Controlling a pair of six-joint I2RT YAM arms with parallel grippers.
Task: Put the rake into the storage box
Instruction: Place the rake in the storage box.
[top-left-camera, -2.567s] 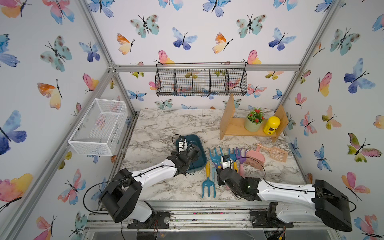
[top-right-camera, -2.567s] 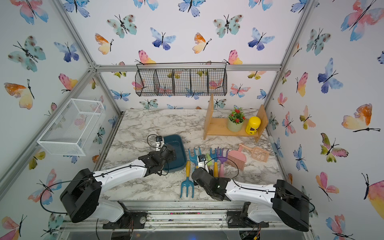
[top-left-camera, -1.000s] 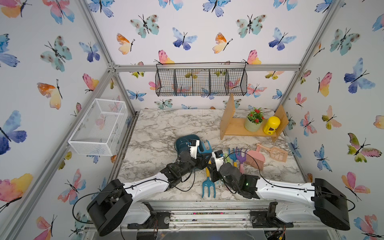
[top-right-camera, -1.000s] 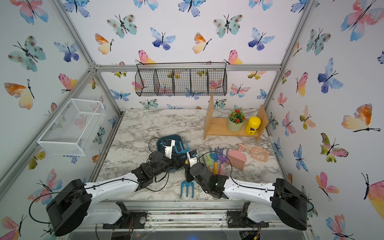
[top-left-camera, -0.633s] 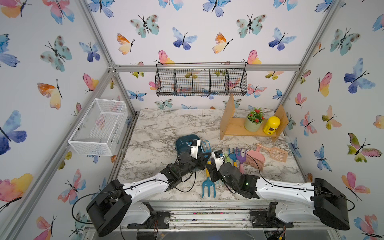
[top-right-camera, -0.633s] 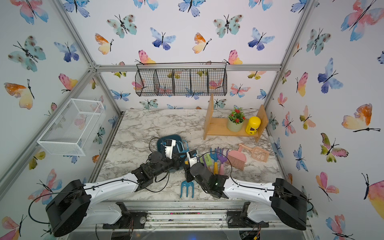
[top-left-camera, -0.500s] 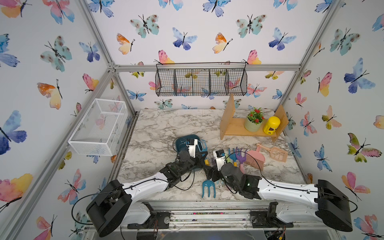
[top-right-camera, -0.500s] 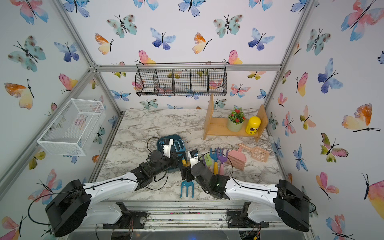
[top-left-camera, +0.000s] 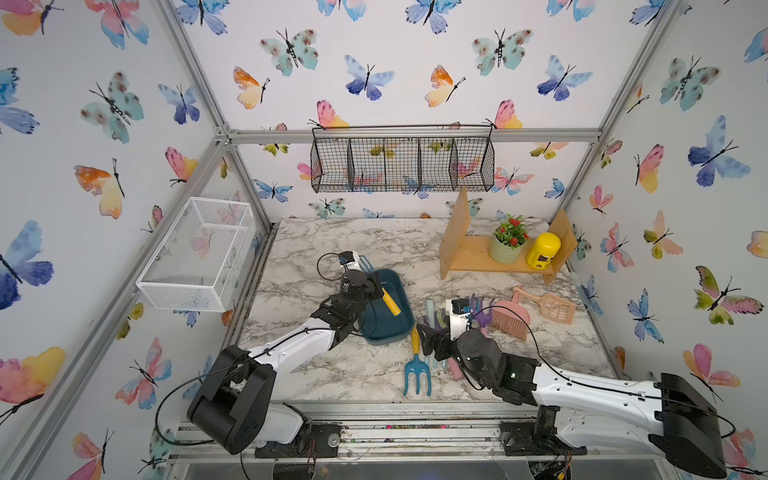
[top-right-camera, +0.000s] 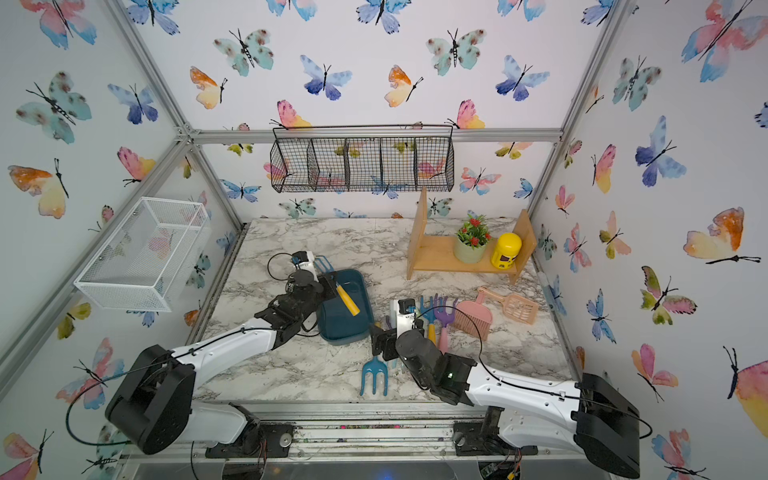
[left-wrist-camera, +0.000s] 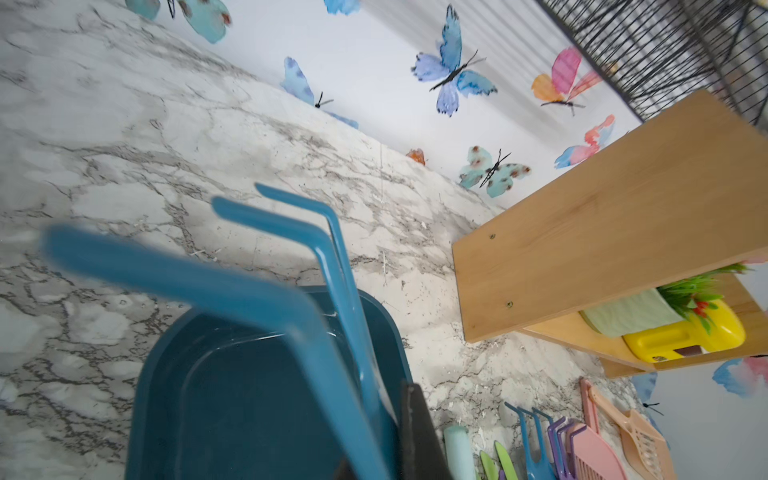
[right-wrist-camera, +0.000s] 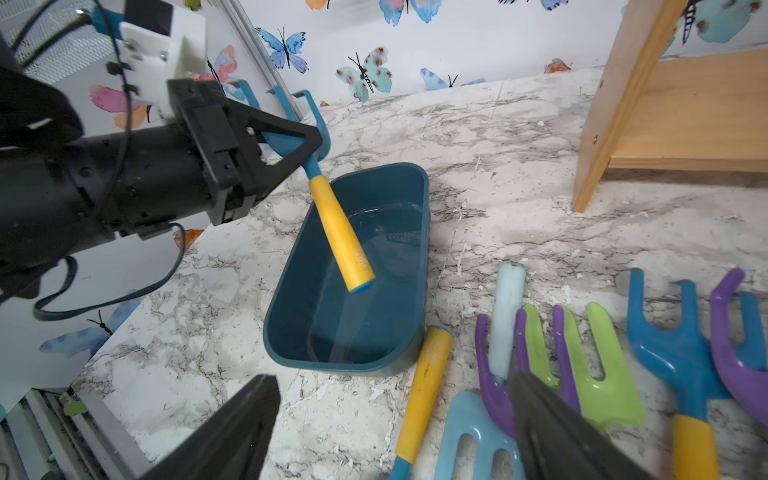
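**Holding rake over box, not yet in**

At left: pinching the rake (right-wrist-camera: 338, 232) by its blue neck with the left gripper (right-wrist-camera: 309, 145), jaws pressed tight on it. Carrying it in the air, tilted, with the yellow handle end low over the inside of the box (right-wrist-camera: 353, 332). Tines up and out past the box's far left corner. No contact with the box as far as can be told.

Middle: lying flat on the table just beside the box's near corner, a blue fork (right-wrist-camera: 424, 365). Further right, spare tools (top-left-camera: 484, 311) in a row, then a pink brush (top-left-camera: 509, 318).

At right: hovering low with the right gripper (right-wrist-camera: 391, 375), jaws spread wide, holding nothing. Parked near the fork handle and the box's near end.

Risks, as judgement only:
- Letting go now would likely leave the head hooked on the rim or tip the rake out onto the table, since the tines overhang the wall.
- Lowering this steeply could jam the handle end into the floor or far wall and shove the box, which looks light and shallow.
- Gripping on the thin neck could let the rake swivel, the handle being the long side.
- Sweeping in with wide right jaws could knock the fork or nudge the box off line.
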